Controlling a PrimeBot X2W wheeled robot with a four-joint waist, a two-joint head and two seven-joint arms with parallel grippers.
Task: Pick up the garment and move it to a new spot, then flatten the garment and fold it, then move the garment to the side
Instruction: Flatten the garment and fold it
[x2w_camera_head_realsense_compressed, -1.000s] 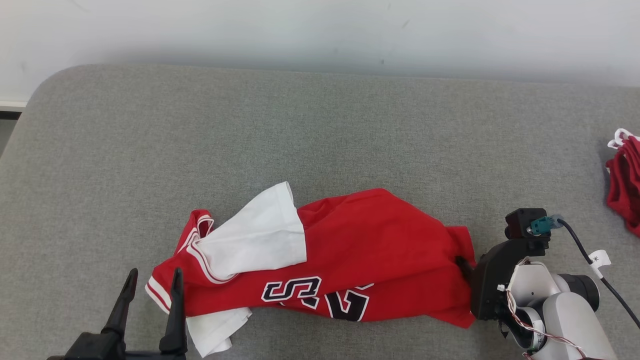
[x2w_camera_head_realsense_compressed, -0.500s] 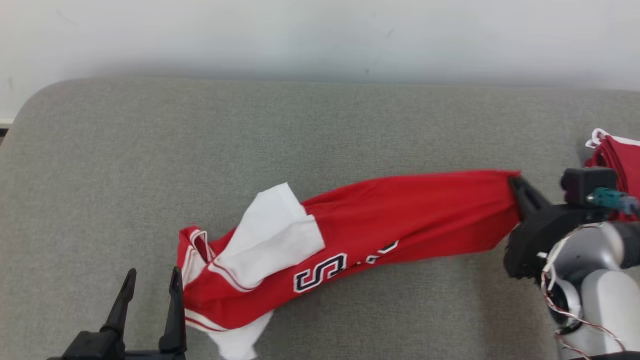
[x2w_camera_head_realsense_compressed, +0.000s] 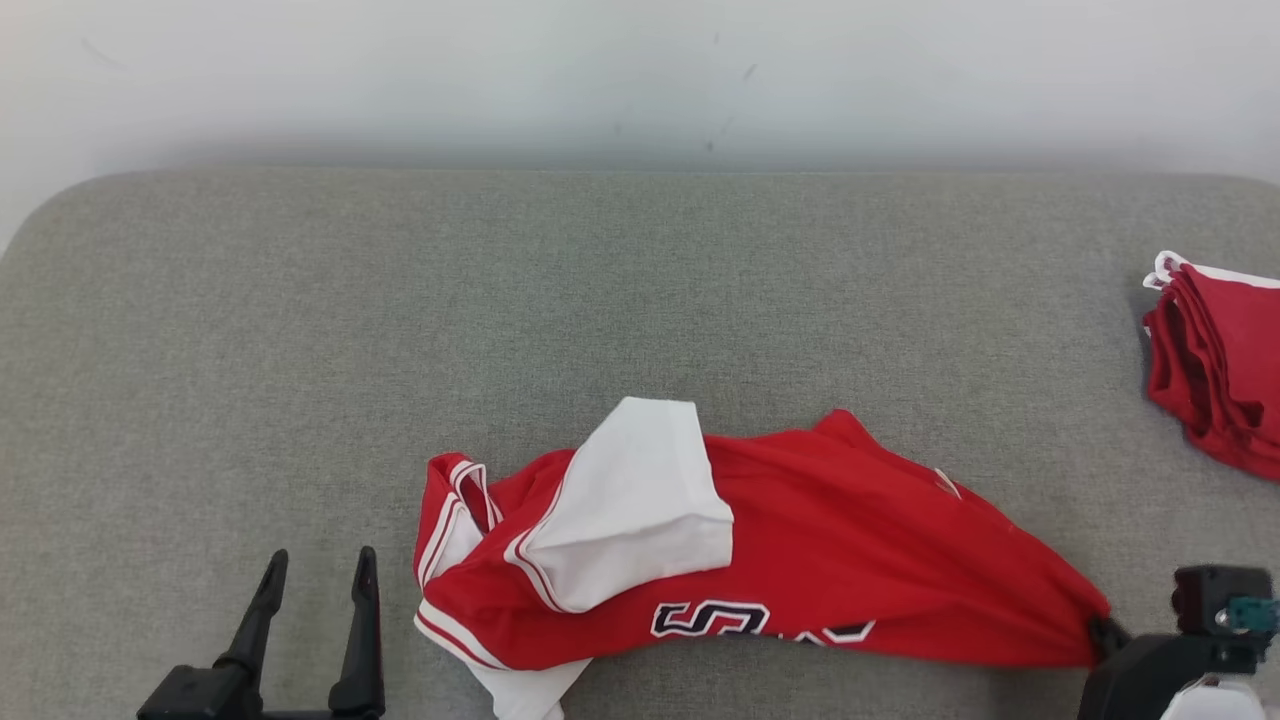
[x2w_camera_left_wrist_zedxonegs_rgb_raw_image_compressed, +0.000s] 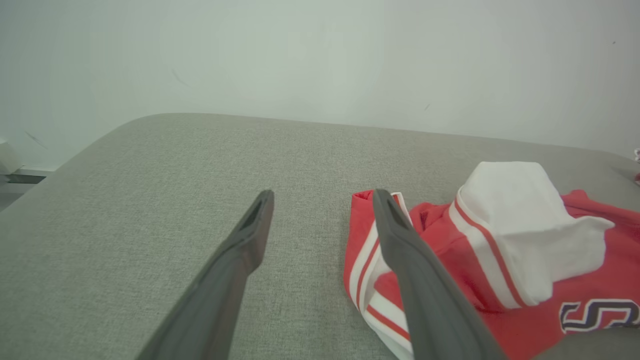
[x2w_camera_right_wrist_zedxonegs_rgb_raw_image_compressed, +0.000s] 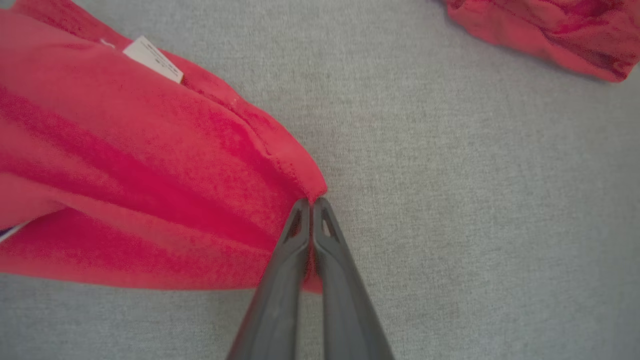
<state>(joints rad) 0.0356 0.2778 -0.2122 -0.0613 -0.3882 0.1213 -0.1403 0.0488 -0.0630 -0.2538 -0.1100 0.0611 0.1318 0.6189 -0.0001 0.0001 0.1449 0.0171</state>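
The garment (x2w_camera_head_realsense_compressed: 820, 550), a red jersey with white sleeves and a black number, lies crumpled along the front of the grey cushion. Its right end is drawn to a point. My right gripper (x2w_camera_head_realsense_compressed: 1100, 632) is shut on that red hem at the lower right. In the right wrist view the right gripper (x2w_camera_right_wrist_zedxonegs_rgb_raw_image_compressed: 311, 201) has its two fingers pressed together on the hem, and a white label (x2w_camera_right_wrist_zedxonegs_rgb_raw_image_compressed: 152, 59) shows on the garment (x2w_camera_right_wrist_zedxonegs_rgb_raw_image_compressed: 125, 190). My left gripper (x2w_camera_head_realsense_compressed: 318, 570) stands open just left of the striped trim, holding nothing. From the left wrist, the left gripper (x2w_camera_left_wrist_zedxonegs_rgb_raw_image_compressed: 322, 195) spreads beside the garment (x2w_camera_left_wrist_zedxonegs_rgb_raw_image_compressed: 500, 250).
A folded plain red garment (x2w_camera_head_realsense_compressed: 1215, 370) with white cord loops lies at the cushion's far right edge, also seen as the red garment (x2w_camera_right_wrist_zedxonegs_rgb_raw_image_compressed: 545, 30) at the top of the right wrist view. A pale wall (x2w_camera_head_realsense_compressed: 640, 80) rises behind the grey cushion (x2w_camera_head_realsense_compressed: 400, 330).
My right gripper closed on the garment's right hem, lifted and pulled it rightwards, then came down near the front edge. The garment shifted right and the head camera moved. The left gripper stayed open.
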